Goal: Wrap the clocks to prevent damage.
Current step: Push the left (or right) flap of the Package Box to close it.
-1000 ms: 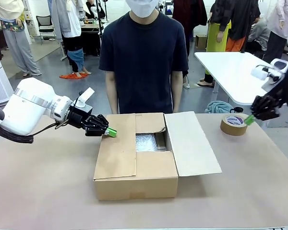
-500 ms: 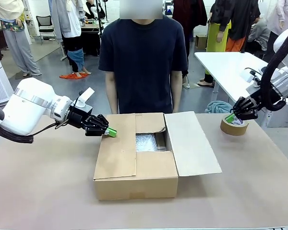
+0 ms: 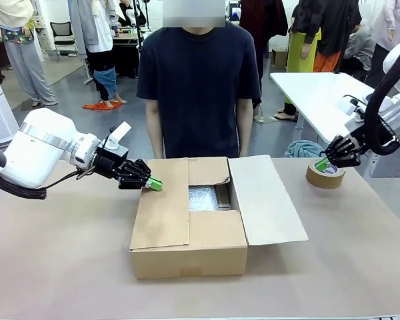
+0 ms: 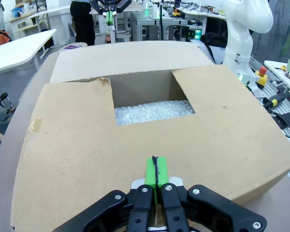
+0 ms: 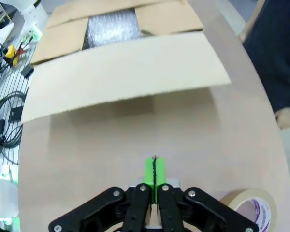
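Right tool (image 3: 323, 164), clenched and empty, has swung in beside the tape (image 3: 325, 177). Left tool (image 3: 154, 184) stays clenched at the box (image 3: 187, 247) flap, bubble wrap (image 3: 203, 198) ahead of it.

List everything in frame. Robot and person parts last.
cardboard box: 1, brown, middle of the table, top partly open
bubble wrap: 1 patch showing, clear silvery, inside the box
tape roll: 1, tan, far right of the table
cloth: 1, teal, just beyond the table's far edge
table: 1, tan-brown, under the box and tape
person: 1, dark T-shirt, standing at the far side behind the box
left gripper: 1, black with green pads, shut, at the box's left edge
right gripper: 1, black with green pads, shut, at the tape roll
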`<state>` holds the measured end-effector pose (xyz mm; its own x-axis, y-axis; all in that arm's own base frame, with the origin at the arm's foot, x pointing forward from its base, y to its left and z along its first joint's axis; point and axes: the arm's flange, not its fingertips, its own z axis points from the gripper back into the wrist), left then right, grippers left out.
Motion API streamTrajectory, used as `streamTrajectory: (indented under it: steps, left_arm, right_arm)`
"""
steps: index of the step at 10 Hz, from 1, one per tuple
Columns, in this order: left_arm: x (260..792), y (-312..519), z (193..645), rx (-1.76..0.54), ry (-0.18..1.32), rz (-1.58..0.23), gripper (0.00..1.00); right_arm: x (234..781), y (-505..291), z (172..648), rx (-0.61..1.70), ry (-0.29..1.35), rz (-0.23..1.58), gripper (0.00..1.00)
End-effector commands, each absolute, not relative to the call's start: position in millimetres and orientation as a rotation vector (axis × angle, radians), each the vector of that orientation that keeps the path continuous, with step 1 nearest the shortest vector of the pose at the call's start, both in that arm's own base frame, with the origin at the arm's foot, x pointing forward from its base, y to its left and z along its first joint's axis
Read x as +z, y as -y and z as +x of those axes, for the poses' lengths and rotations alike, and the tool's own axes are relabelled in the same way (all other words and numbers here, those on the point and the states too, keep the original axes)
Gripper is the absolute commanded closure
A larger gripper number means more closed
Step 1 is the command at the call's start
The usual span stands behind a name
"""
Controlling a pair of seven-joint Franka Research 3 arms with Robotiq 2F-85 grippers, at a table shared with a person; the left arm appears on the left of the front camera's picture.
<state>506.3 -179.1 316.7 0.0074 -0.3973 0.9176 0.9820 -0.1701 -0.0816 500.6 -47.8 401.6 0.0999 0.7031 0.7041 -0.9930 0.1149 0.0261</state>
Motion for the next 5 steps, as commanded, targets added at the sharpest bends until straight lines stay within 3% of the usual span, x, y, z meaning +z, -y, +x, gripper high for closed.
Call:
streamTrajectory:
  steps: [1,3,5]
  left_arm:
    - [312.5,180.5,508.0,-1.468,0.774,-1.048,1.0]
    - [312.5,180.5,508.0,-1.468,0.774,-1.048,1.0]
    - [312.5,180.5,508.0,-1.468,0.774,-1.048,1.0]
  right_arm:
    - [370.8,53.5,501.3,1.371,0.829,0.709,0.99]
    - [347.2,66.2,497.0,1.357,0.926,0.785,0.99]
    - [315.7,61.4,499.0,1.336,0.908,0.825,0.99]
